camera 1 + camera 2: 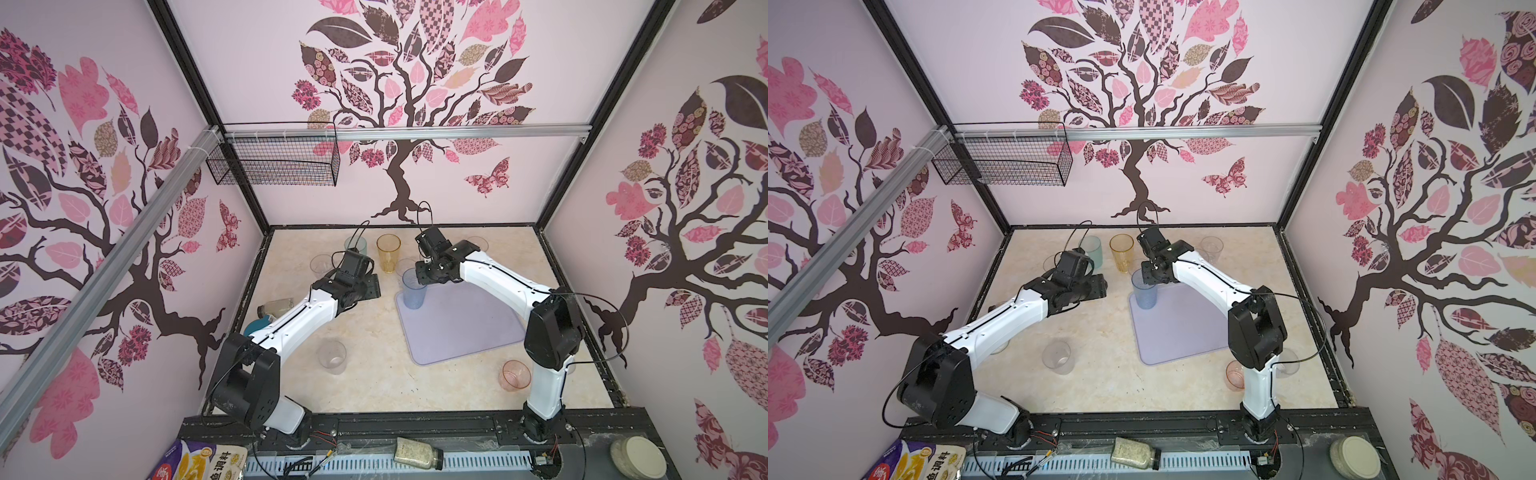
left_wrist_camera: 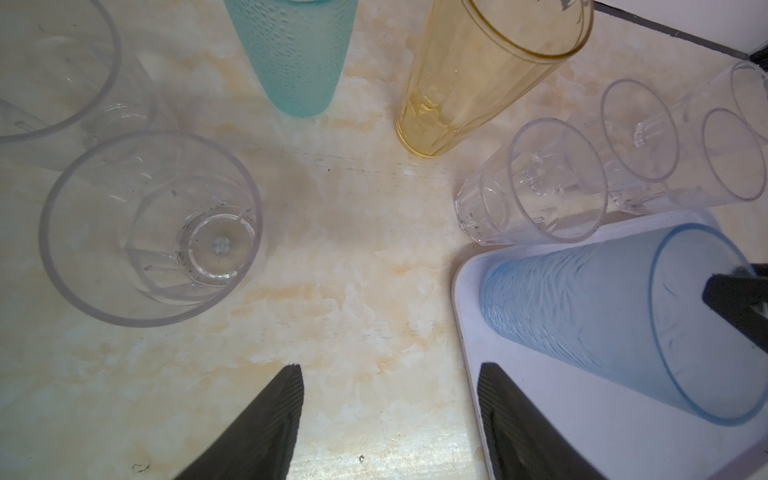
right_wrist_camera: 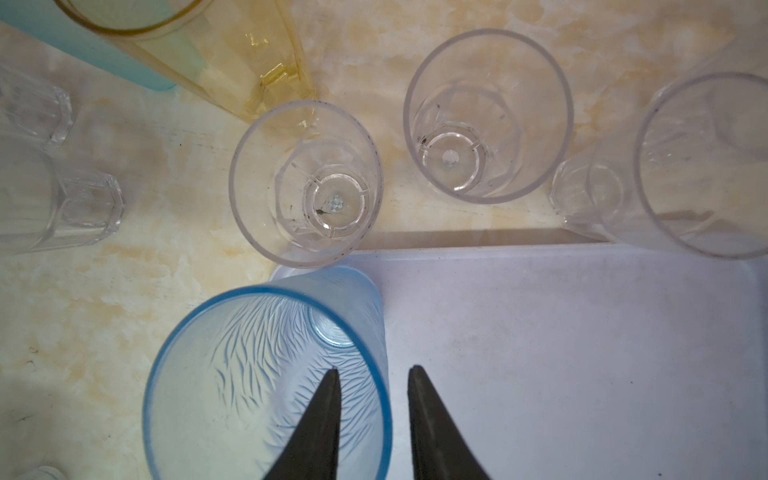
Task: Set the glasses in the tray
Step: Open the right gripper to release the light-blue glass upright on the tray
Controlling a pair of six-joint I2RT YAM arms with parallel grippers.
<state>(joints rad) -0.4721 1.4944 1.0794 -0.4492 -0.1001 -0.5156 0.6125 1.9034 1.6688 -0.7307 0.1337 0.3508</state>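
Right end effector [image 3: 375,370] straddles the rim of the blue-grey glass [image 3: 249,374], jaws slightly parted, one finger inside and one outside, not pinching it. That glass stands upright in a corner of the tray [image 1: 465,328]. Left end effector [image 2: 390,367] hangs spread over the surface [image 2: 353,249] beside the tray

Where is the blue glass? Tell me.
In both top views the blue glass stands upright in the tray's far left corner, under the right gripper; a clear glass sits just beyond it.
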